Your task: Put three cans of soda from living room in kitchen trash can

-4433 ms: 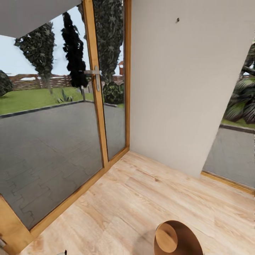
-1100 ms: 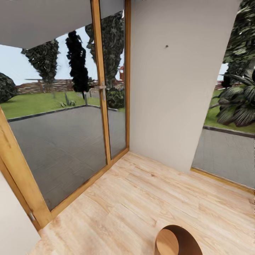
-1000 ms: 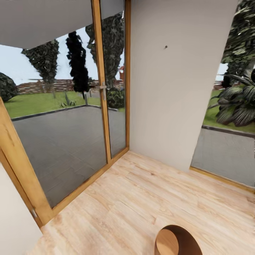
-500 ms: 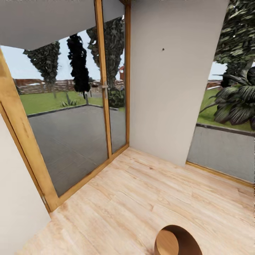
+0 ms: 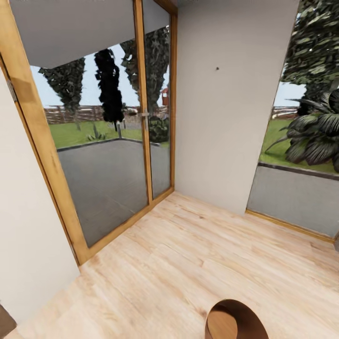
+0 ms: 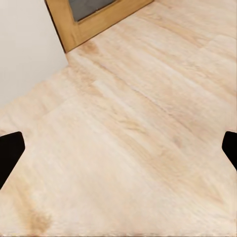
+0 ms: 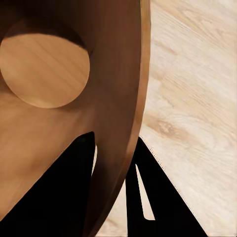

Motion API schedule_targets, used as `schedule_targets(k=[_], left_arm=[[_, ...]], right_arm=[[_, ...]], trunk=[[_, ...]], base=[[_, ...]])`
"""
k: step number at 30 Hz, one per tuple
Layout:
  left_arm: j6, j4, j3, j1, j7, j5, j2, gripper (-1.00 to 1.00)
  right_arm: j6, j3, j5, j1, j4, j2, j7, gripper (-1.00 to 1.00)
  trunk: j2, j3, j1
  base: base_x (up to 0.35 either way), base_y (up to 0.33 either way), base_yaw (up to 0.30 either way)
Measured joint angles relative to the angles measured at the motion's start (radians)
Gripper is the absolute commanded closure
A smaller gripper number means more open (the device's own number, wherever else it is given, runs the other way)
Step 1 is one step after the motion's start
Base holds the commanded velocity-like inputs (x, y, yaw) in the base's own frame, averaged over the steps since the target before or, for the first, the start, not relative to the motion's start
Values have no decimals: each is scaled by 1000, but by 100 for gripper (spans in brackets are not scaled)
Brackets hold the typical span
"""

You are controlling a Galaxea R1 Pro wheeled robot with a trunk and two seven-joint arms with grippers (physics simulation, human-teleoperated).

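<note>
The tash can [image 5: 249,316], brown inside with a round orange base, shows at the bottom edge of the head view. In the right wrist view my right gripper [image 7: 114,140] is shut on the tash can's rim [image 7: 133,98], with one dark finger [image 7: 59,192] inside the wall and the other outside. The bin's interior holds nothing that I can see. My left gripper [image 6: 121,145] is open over bare plank floor [image 6: 128,113], its black fingertips far apart. The cans of soda are out of view.
Wood-framed glass doors [image 5: 143,117] stand ahead on the left, beside a white wall section [image 5: 216,108]. A low window [image 5: 296,188] is to the right. Another white wall [image 5: 23,212] is close on the left. Light plank floor [image 5: 188,254] stretches ahead.
The whole head view has shifted: the glass doors slid right and the near left wall came into the picture, so the camera moved. The tash can keeps its place in my right gripper.
</note>
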Motion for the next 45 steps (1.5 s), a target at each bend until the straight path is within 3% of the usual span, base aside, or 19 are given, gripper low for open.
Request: schedule_targets(k=[45], left_arm=[[1,-1,-2,0,3,0,0,-100]], right_arm=[[0,8,6,0,25,3,0,100]], trunk=[[0,0,0]], base=[[-331,0,243]])
